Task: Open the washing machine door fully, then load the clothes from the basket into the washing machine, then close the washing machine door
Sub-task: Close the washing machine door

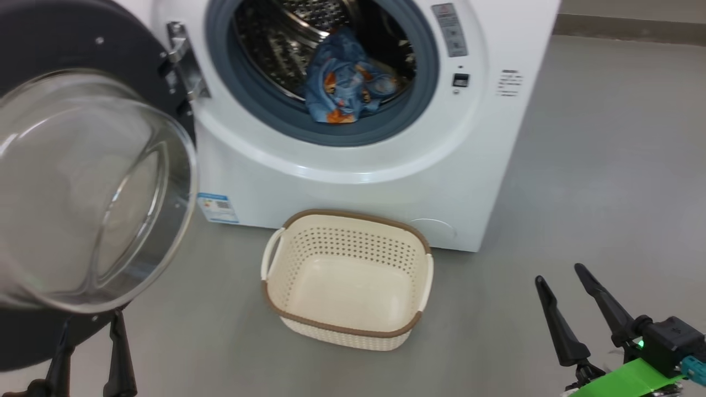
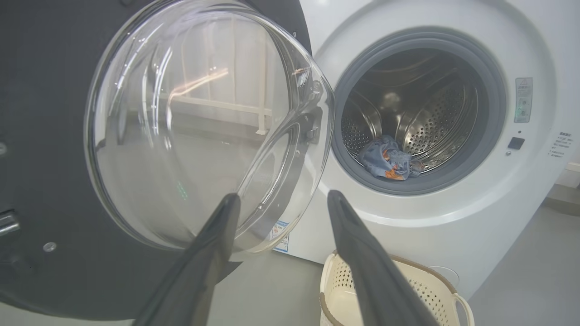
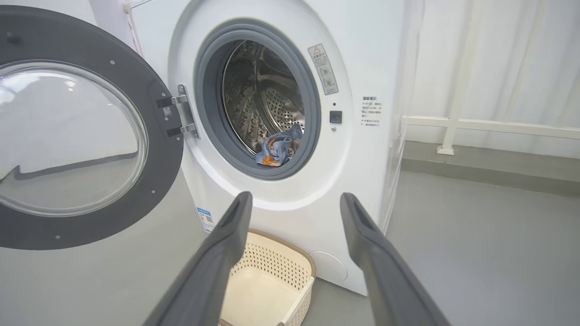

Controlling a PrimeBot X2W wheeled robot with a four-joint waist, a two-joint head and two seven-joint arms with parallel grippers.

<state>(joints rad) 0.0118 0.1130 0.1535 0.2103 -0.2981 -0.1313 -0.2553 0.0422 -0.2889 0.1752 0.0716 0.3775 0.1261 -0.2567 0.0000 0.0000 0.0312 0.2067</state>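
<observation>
Grey flooring (image 1: 579, 165) is stretching out before the washing machine (image 1: 342, 187). The washing machine door (image 1: 33, 49) is hanging wide open on its hinge at the robot's left, its glass bowl (image 1: 83, 193) bulging toward the head camera. The clothes (image 1: 345, 82), a blue bundle with orange figures, are lying at the front of the steel drum (image 1: 276, 44); they seem to be brushing the grey rubber ring (image 1: 248, 105), though the angle is making that hard to judge. The basket (image 1: 353, 214) is sitting empty on the floor, just before the machine. The left gripper (image 1: 91, 322) is hovering under the door's glass, fingers spread, holding nothing. The right gripper (image 1: 560, 274) is hanging well apart from the basket, equally spread and empty
</observation>
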